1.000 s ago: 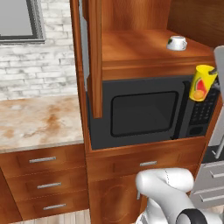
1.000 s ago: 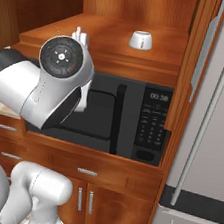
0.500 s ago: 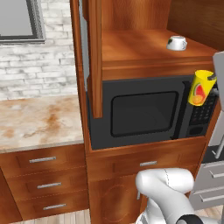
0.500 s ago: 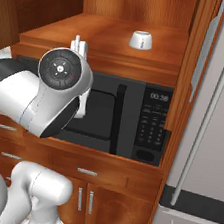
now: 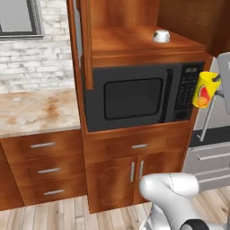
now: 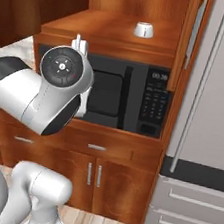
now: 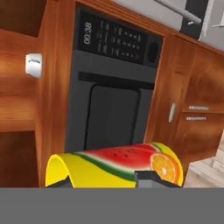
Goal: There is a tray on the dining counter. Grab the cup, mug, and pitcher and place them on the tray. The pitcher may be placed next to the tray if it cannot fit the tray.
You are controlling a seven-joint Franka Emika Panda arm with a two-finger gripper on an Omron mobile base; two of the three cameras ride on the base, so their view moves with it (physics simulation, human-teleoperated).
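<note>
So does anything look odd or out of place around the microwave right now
Only the yellow cup: it hangs in the air beside the microwave, held in the gripper. The white mug sits upside down on the shelf above. Nothing looks spilled or damaged.

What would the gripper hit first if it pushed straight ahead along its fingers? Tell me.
Probably the microwave: the gripper, shut on the yellow cup, points at its door. Depth is unclear, so how close it is stays uncertain.

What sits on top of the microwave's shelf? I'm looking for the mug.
The white mug stands alone on the wooden shelf above the microwave. The shelf's left end is hidden behind the open cabinet door.
</note>
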